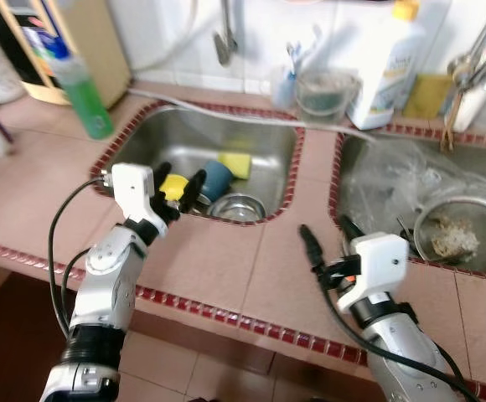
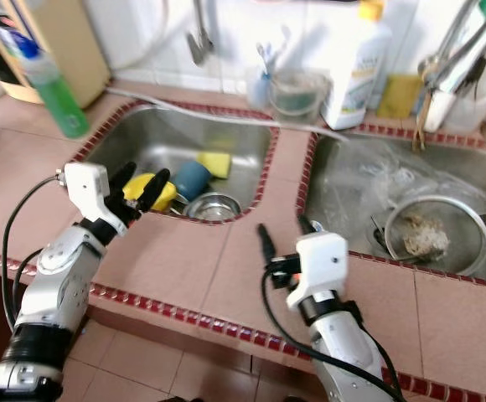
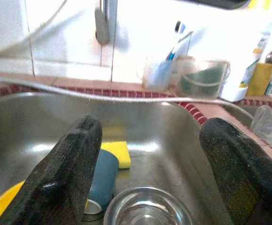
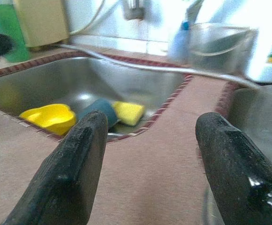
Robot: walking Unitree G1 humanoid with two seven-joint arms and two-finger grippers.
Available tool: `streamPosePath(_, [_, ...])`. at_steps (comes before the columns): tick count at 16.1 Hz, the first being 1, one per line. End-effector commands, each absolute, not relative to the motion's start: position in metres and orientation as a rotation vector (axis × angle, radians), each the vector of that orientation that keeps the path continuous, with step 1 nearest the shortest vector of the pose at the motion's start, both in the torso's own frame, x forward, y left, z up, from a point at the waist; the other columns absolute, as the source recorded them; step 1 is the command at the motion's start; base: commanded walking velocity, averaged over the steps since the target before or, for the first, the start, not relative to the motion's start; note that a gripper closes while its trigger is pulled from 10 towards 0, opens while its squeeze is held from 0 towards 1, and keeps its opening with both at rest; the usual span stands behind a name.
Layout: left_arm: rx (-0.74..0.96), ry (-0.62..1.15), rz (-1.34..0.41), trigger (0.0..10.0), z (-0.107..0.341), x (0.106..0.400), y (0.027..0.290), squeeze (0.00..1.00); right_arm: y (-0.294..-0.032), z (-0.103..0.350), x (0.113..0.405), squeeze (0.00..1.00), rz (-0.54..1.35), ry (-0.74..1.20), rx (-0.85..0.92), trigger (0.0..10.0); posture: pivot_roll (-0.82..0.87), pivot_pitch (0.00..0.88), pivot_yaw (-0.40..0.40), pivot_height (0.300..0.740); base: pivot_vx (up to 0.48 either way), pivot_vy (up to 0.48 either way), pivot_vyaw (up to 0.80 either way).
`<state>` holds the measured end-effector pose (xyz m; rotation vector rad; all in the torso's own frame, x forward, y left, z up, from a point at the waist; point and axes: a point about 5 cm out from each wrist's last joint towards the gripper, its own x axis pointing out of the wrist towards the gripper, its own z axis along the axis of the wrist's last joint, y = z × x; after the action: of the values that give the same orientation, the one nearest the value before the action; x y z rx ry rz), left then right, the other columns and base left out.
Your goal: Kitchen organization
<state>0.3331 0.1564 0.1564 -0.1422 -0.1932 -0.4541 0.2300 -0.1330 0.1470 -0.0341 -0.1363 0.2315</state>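
In the left steel sink [image 1: 163, 134] lie a yellow bowl [image 1: 174, 186], a teal cup [image 1: 218, 178] on its side, a yellow sponge [image 1: 236, 164] and a small steel bowl [image 1: 239, 208]. My left gripper [image 1: 178, 186] hovers open at the sink's near rim, just above the yellow bowl; its wrist view looks over the teal cup [image 3: 102, 173] and steel bowl [image 3: 147, 213]. My right gripper [image 1: 327, 234] stands open over the tiled strip between the two sinks, nothing between its fingers [image 4: 79, 164].
The right sink [image 1: 369, 180] holds crumpled plastic [image 1: 402, 188] and a metal strainer [image 1: 461, 230] with scraps. A green bottle [image 1: 84, 92] stands at the back left; a clear container [image 1: 323, 92], a white detergent bottle [image 1: 385, 71] and taps line the back wall. A white hose [image 1: 226, 113] crosses the sink.
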Motion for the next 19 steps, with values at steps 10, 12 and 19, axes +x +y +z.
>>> streamPosePath(10, [-0.164, -0.275, -0.576, 10.0, 0.152, 0.296, 0.121, 0.0, -0.158, 0.12, 0.231, 0.0, -0.028, -0.151, -0.117, 10.0, -0.16, 0.021, 0.081, 0.74, 0.0, 0.0, 0.0])
streamPosePath(12, [-0.122, -0.281, -0.601, 10.0, 0.151, 0.291, 0.119, 0.0, -0.155, 0.118, 0.228, 0.0, -0.015, -0.148, -0.12, 10.0, -0.15, 0.015, 0.077, 0.74, 0.0, 0.0, 0.0])
streamPosePath(19, [-0.154, -0.243, -0.564, 10.0, 0.147, 0.291, 0.122, 0.0, -0.16, 0.127, 0.239, 0.0, -0.03, -0.197, -0.141, 10.0, -0.15, 0.006, 0.067, 0.74, 0.0, 0.0, 0.0])
